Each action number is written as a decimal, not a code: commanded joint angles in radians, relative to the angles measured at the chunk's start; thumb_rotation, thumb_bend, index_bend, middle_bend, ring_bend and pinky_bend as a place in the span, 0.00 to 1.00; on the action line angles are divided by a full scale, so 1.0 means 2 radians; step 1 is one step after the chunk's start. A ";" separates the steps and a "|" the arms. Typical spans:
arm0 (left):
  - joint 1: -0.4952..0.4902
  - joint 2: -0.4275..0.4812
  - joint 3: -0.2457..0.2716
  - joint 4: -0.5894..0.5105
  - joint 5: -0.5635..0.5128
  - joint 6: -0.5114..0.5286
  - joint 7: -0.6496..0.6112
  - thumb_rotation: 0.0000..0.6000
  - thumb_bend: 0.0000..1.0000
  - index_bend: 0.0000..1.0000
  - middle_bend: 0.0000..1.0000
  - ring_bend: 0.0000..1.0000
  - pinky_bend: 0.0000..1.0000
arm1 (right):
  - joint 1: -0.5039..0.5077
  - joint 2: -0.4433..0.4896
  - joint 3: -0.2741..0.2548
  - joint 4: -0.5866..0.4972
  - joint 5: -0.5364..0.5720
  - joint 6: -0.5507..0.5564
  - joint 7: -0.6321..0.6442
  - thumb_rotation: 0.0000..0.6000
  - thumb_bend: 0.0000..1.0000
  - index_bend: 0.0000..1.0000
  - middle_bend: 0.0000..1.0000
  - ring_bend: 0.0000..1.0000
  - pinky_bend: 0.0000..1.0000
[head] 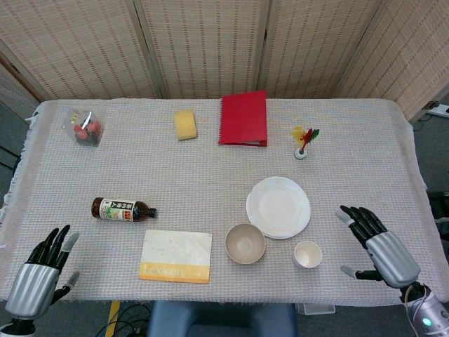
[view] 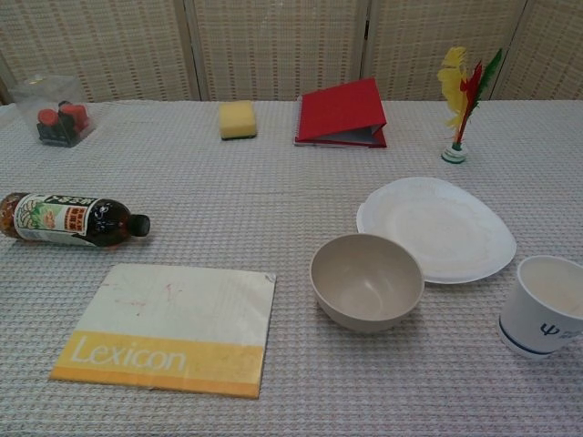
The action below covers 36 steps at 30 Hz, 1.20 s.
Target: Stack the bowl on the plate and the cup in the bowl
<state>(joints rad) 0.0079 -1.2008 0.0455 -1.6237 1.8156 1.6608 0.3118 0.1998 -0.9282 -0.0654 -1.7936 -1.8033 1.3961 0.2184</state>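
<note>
A beige bowl (head: 245, 243) (view: 366, 280) stands on the table just left of and nearer than the white plate (head: 278, 206) (view: 435, 228). A white paper cup (head: 307, 254) (view: 538, 306) stands upright to the right of the bowl, below the plate. My right hand (head: 375, 243) is open with fingers spread, over the table's front right, a short way right of the cup and apart from it. My left hand (head: 36, 276) is open at the front left corner, far from all three. Neither hand shows in the chest view.
A brown bottle (head: 121, 209) lies on its side at the left, with a Lexicon book (head: 176, 255) in front of it. At the back are a clear box of red items (head: 85, 128), a yellow sponge (head: 185, 124), a red folder (head: 243, 118) and a feather shuttlecock (head: 303, 141).
</note>
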 commanded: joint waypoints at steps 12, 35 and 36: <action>0.015 0.012 0.001 -0.002 0.016 0.039 -0.015 1.00 0.31 0.00 0.00 0.00 0.26 | 0.159 -0.055 0.062 -0.167 0.199 -0.263 -0.224 1.00 0.00 0.00 0.00 0.00 0.00; 0.025 0.018 -0.001 -0.002 0.023 0.056 -0.028 1.00 0.31 0.00 0.00 0.00 0.26 | 0.204 -0.156 0.055 -0.127 0.292 -0.265 -0.298 1.00 0.00 0.00 0.00 0.00 0.00; 0.025 0.019 -0.001 -0.002 0.024 0.057 -0.029 1.00 0.31 0.00 0.00 0.00 0.26 | 0.205 -0.160 0.054 -0.123 0.294 -0.265 -0.297 1.00 0.00 0.00 0.00 0.00 0.00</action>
<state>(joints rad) 0.0574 -1.1633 0.0428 -1.6276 1.8630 1.7739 0.2550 0.6059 -1.2425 0.0434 -2.0451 -1.2205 0.8671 -0.3777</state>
